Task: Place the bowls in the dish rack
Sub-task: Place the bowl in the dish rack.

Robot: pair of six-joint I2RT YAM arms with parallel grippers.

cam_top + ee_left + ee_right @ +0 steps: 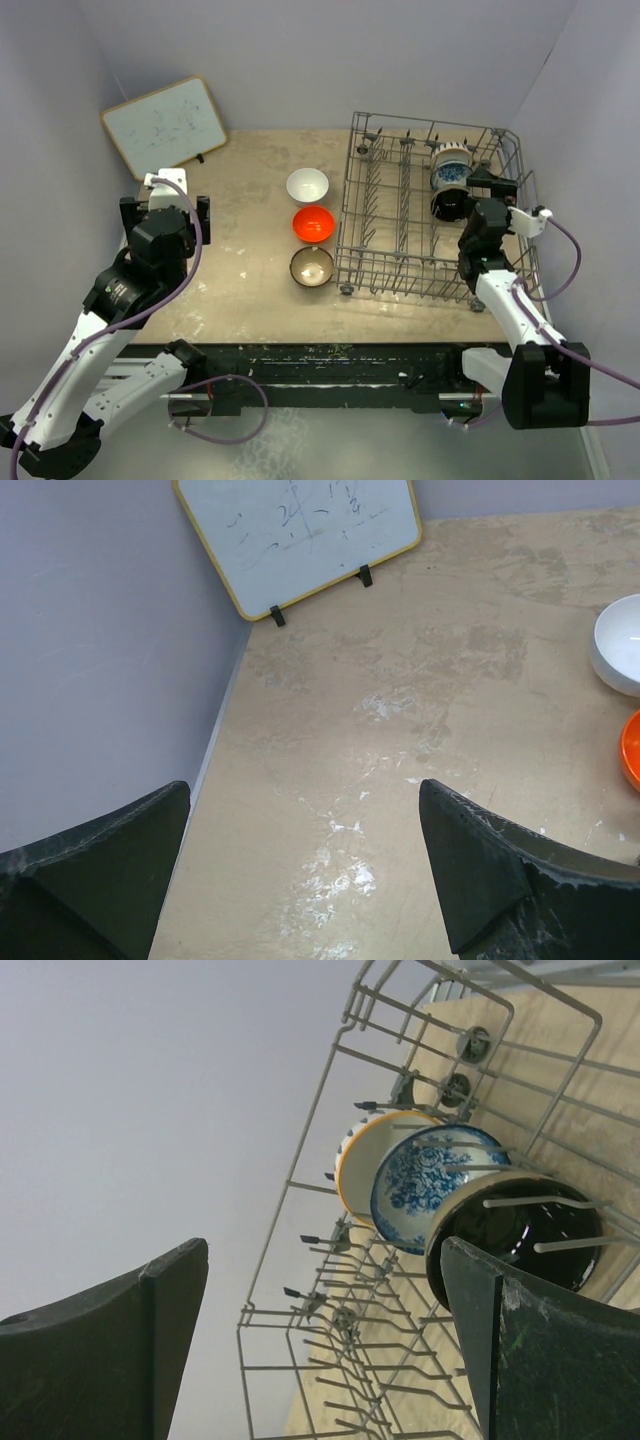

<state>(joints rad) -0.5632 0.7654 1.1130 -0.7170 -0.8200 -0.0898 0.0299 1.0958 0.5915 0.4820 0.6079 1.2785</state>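
The grey wire dish rack stands at the right of the table. Three bowls stand on edge in its right side: cream-beige, blue-and-white and glossy black. The black bowl also shows in the top view. On the table left of the rack lie the white bowl, the orange-red bowl and the brown bowl. My right gripper is open and empty beside the black bowl. My left gripper is open and empty over bare table at the left.
A white board with a yellow rim leans at the back left, also in the left wrist view. Purple walls close in on the left, back and right. The table's front edge runs just ahead of the arm bases.
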